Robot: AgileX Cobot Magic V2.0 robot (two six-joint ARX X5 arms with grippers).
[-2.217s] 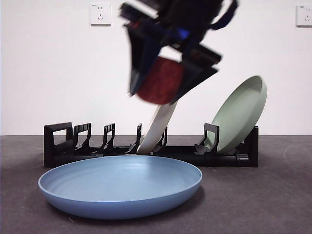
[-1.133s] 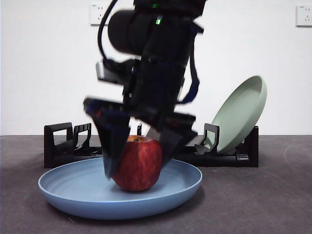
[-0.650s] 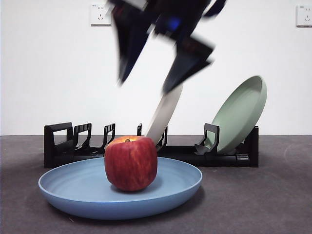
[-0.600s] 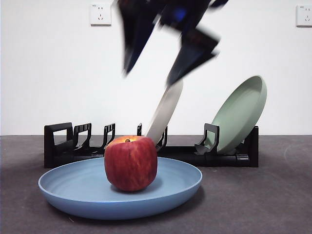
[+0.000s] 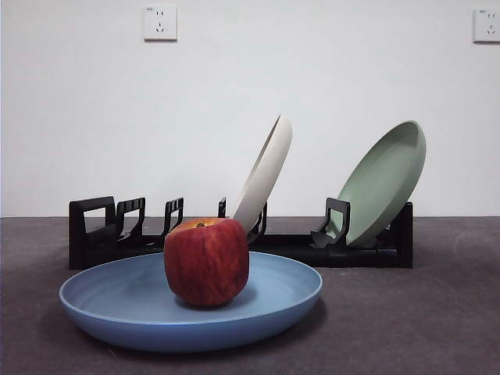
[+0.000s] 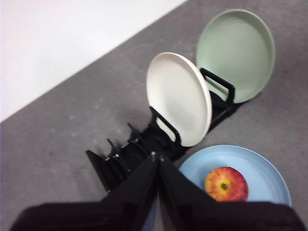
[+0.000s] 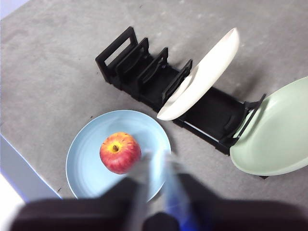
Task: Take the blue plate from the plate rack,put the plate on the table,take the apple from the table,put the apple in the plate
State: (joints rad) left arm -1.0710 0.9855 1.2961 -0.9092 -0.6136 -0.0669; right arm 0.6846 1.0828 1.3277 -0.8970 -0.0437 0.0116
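While upright, apple (image 5: pixel 206 261) stem up, blue plate (image 5: pixel 117 301) flat

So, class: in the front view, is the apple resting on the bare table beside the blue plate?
No. The apple sits inside the blue plate, which lies flat on the table.

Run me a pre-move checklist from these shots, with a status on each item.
1. Blue plate flat on the table, out of the plate rack: ok.
2. Apple inside the blue plate, stem up: ok.
3. Apple free of any pincer: ok.
4. Cream plate and green plate seated in the rack, leaning: ok.
5. Left pincer shut, above the rack: ok.
6. Right pincer blurred above the blue plate: cannot tell.
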